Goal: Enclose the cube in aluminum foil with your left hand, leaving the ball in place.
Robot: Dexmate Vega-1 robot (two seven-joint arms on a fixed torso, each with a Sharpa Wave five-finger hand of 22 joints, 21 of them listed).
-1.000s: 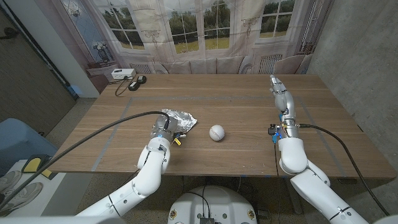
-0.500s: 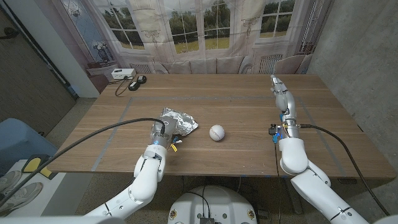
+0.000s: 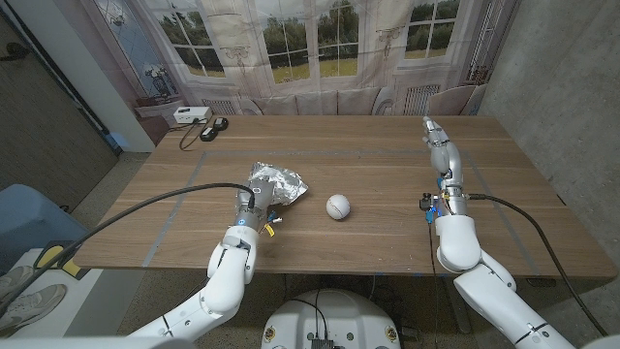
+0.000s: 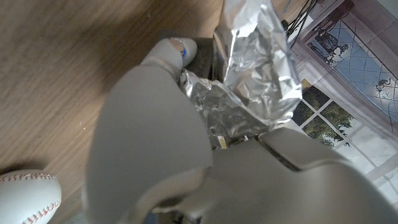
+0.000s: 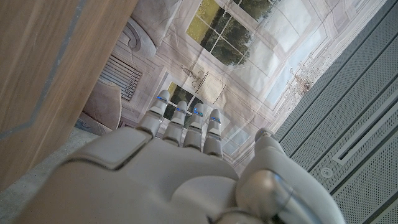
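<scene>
On the wooden tabletop (image 3: pixel 368 174), the left hand (image 3: pixel 254 207) has its fingers (image 4: pixel 176 48) against a crumpled, shiny aluminum foil bundle (image 3: pixel 276 183); whether they clamp it is unclear. A white stitched ball (image 3: pixel 337 206) lies beside. The right hand (image 3: pixel 441 150) stands with fingers straight, together.

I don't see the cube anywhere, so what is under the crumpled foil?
Only crinkled aluminum foil shows, bunched against the left hand. Whatever it wraps is fully covered, so no cube can be confirmed. The ball sits apart, uncovered.
</scene>
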